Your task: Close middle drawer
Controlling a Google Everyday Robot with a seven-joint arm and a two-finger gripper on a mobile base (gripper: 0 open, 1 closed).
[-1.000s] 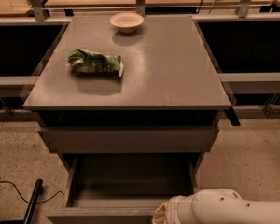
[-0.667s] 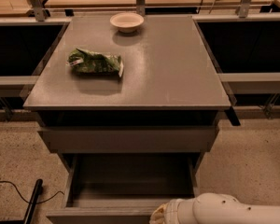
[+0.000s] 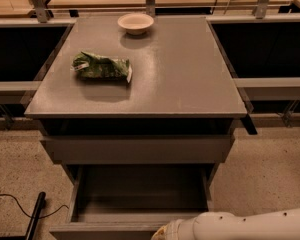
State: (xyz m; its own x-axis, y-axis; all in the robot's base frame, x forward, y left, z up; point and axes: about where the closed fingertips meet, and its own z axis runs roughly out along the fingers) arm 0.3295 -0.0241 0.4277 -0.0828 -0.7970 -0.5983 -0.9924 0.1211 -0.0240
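Grey middle drawer, dark interior; green bag; cream bowl; speckled beige floor; white end effector at bottom edge.

On the flat grey table, a small round cream bowl sits at the rear, left of centre. A crumpled green snack bag lies in front of it, further left. Under the table, the wide shallow grey middle drawer juts forward beneath the taller grey top drawer. The white arm's end effector is at the middle drawer's front edge, right of centre.
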